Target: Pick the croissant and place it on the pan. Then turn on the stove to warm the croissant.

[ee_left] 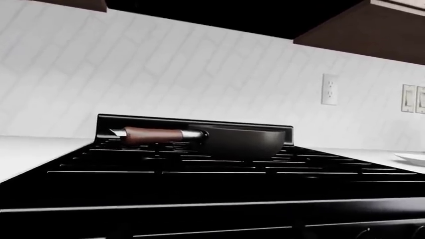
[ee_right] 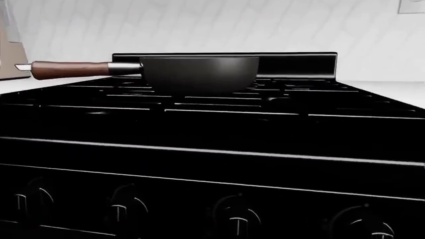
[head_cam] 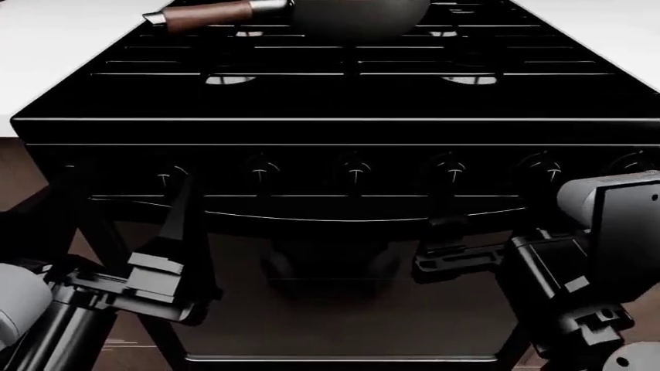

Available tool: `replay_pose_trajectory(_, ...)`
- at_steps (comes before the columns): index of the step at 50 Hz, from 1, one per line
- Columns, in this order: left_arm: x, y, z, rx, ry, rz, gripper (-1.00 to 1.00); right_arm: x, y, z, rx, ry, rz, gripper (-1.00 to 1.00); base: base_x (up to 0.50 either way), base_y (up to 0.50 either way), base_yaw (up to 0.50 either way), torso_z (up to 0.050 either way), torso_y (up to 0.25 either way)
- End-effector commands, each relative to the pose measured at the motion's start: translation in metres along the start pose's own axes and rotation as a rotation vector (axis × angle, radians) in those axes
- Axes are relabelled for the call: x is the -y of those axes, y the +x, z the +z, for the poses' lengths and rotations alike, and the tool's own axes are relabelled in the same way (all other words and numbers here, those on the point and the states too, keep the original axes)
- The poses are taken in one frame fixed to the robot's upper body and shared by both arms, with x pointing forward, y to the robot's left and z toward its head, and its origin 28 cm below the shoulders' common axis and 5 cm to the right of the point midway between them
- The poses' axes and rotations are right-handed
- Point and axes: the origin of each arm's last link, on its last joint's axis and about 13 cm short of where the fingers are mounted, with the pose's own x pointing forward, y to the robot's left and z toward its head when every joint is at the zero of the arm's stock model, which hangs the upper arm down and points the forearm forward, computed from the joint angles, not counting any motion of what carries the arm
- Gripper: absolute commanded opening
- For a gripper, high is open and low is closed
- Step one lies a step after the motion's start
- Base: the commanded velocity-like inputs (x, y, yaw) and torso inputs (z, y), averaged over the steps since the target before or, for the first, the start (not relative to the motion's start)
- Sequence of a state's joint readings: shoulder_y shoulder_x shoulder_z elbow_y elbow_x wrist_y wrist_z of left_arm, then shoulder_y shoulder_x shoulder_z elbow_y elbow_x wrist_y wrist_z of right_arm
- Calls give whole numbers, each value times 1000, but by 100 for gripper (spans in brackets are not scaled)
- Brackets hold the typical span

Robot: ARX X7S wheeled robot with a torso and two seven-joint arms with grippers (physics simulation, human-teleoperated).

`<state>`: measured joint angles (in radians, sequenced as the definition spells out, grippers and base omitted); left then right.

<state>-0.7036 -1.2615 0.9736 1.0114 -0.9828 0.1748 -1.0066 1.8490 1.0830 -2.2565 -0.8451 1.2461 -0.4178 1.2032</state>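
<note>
Both my arms hang low in front of the stove, about level with the stove top and above the knob row. Left gripper: the dark fingers point up toward the leftmost knob, tips wide apart; nothing is in them. Right gripper: a dark block against the dark oven door, jaw state unreadable, and I see nothing carried. The pan sits on the grate at the back of the stove top, about midway across, its wooden handle pointing left and slightly toward the front. Both wrist views show only the pan's outer wall, not its inside. The croissant is not visible in any view. A sliver of white plate shows on the counter beyond the stove's right edge; my guess is the pastry lies out that way, unconfirmed. The step in hand, as I judge it, is finding and picking the croissant, so the knobs must wait. To do it well: raise the head or torso until the right counter comes into view, lift the right arm clear of the stove's front edge, spread the jaws wide before descending, and pinch the pastry gently across its middle so it does not crush or skid.
</note>
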Motion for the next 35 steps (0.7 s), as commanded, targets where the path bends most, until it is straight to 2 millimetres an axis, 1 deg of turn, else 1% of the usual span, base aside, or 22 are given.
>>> replay_pose_trajectory(1, 0, 1, -1, -4, -2, 1, 100, 1, 11, -6, -39, 28, -28, 100, 0, 0, 0, 0, 0)
replay_pose_trajectory(19, -1, 2, -1, -7, -15, 3, 100, 4, 28, -18, -118, 33, -49, 100, 0, 0, 0, 0, 0)
replay_pose_trajectory(35, -2, 2, -3, -8, -21, 8, 100, 5, 37, -23, -118, 36, -57, 100, 0, 0, 0, 0, 0)
